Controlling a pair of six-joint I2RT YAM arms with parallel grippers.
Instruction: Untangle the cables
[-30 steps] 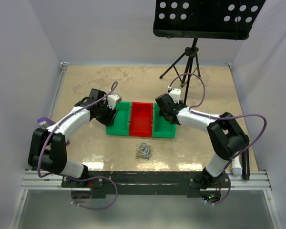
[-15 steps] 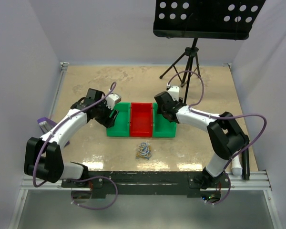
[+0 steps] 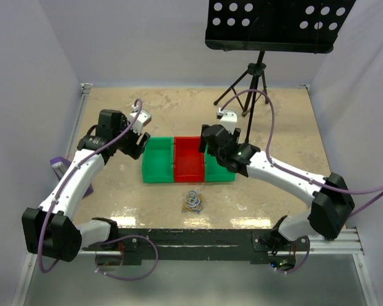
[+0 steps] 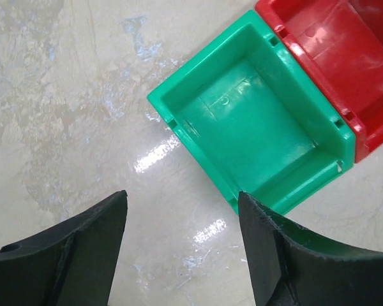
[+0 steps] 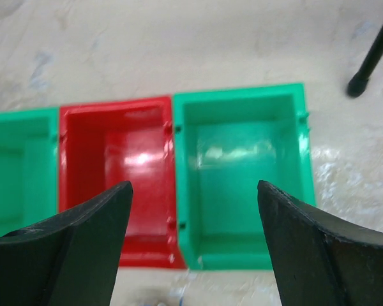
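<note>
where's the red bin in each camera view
Top external: the red bin sits mid-table, the middle one of a row of three bins.
Left wrist: upper right corner, cut off by the frame edge.
Right wrist: left of centre, its near part hidden behind a dark finger.
Shared landmark: the left green bin, touching the red one's side in every view.

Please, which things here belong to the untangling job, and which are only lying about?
For the job: cables, in one tangled heap; probably also the left green bin, red bin and right green bin, all empty.
Only lying about: music stand; purple object at the left edge.
</note>
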